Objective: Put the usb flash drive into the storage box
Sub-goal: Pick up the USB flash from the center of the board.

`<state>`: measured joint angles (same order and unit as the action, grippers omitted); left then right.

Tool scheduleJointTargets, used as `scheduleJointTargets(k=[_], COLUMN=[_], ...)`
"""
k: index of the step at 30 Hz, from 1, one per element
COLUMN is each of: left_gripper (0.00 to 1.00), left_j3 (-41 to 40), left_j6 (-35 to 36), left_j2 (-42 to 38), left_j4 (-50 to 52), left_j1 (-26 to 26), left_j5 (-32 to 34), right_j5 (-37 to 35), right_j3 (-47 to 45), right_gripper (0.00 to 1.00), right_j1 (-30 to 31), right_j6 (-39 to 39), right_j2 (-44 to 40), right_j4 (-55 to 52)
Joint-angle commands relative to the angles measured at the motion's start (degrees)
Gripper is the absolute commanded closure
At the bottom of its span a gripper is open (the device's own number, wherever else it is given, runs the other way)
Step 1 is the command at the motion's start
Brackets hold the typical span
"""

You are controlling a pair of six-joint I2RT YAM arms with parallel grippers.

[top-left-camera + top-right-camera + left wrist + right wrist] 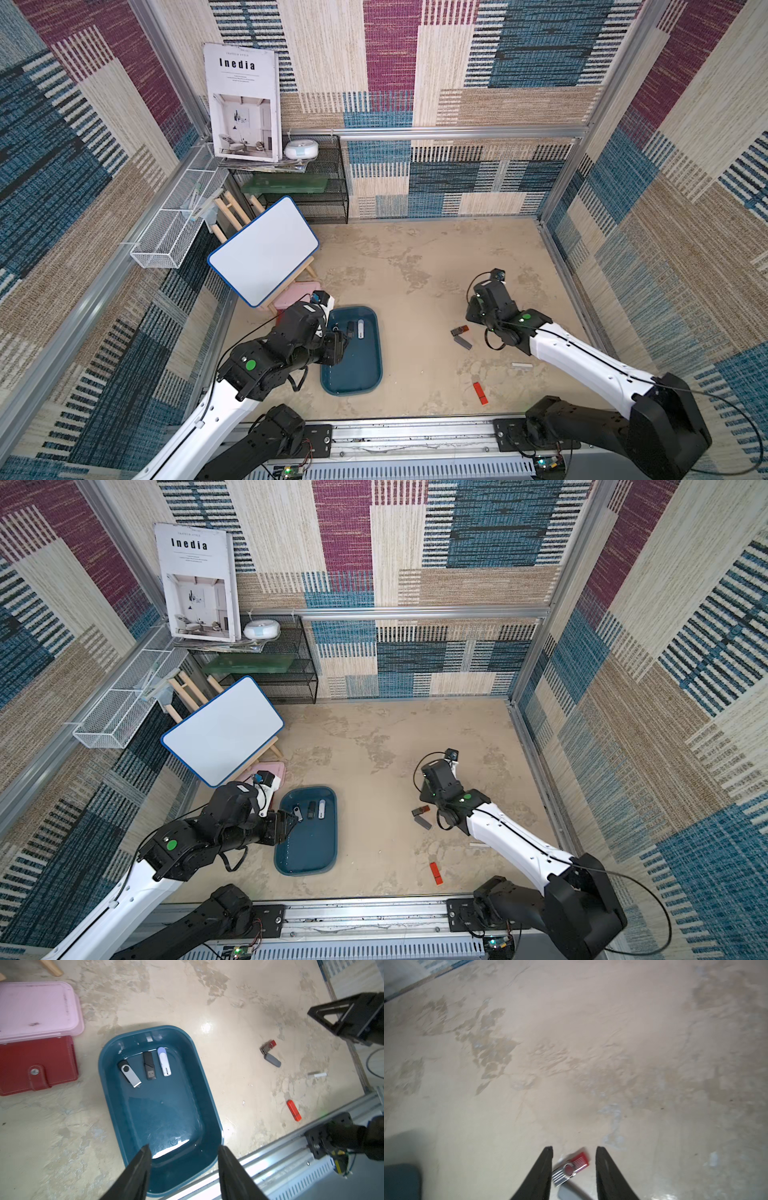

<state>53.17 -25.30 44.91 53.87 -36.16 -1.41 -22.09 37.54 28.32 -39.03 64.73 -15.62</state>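
With the right gripper (pixel 574 1148) open above the table near the red drive (pixel 572 1166), well apart from the box (pixel 166 1113) under the open left gripper (pixel 184 1146), centre it, descend and close across the body, clear of the grey drive (pixel 571 1192) just beside.

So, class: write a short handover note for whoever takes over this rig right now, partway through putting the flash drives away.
Left gripper: open, empty, above the storage box.
Right gripper: open, above the table near the red swivel drive.
Done: three drives in the box: black-and-silver swivel drive, black drive, white drive.
Left to do: red swivel drive, grey drive, orange-red drive; possibly the slim white stick.
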Motion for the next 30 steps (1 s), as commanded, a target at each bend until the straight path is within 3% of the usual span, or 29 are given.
scheduleJointTargets(k=[1,2,7,11,14,17,22,30], left_gripper=[0.45,0.45,0.44,0.42,0.42,0.44,0.43,0.43], left_j3=[0.56,0.41,2.51,6.39,14.95,24.46,36.19,43.38], left_j6=[-3.77,-6.17,-17.82,-23.53,-25.24,-25.07,-26.89,-28.14], left_j2=[3.33,4.89,17.08,31.6,44.5,56.59,69.64,78.11], left_j4=[-2.51,-4.14,-10.02,-19.89,-19.69,-17.57,-13.07,-10.63], left_j1=[-4.28,-7.14,-23.26,-30.97,-35.61,-38.4,-41.99,-42.32], left_j5=[-4.78,-5.35,4.39,3.33,6.7,5.74,7.9,8.47], right_j5=[-1.65,-2.78,-7.39,-10.38,-11.98,-11.93,-10.0,-8.9], right_j3=[-4.44,-5.96,-11.12,-13.98,-14.8,-16.19,-17.28,-16.96], right_gripper=[0.59,0.58,0.57,0.57,0.56,0.55,0.54,0.54], right_j1=[-4.56,-5.86,-8.92,-9.86,-11.06,-12.34,-13.83,-14.26], right_j6=[3.02,3.12,2.57,1.42,1.1,-0.04,-0.2,-0.46], right_j2=[-3.65,-4.66,-6.6,-7.28,-8.88,-10.94,-11.93,-9.81], right_j4=[6.35,7.58,12.1,14.65,15.06,14.94,15.66,16.19])
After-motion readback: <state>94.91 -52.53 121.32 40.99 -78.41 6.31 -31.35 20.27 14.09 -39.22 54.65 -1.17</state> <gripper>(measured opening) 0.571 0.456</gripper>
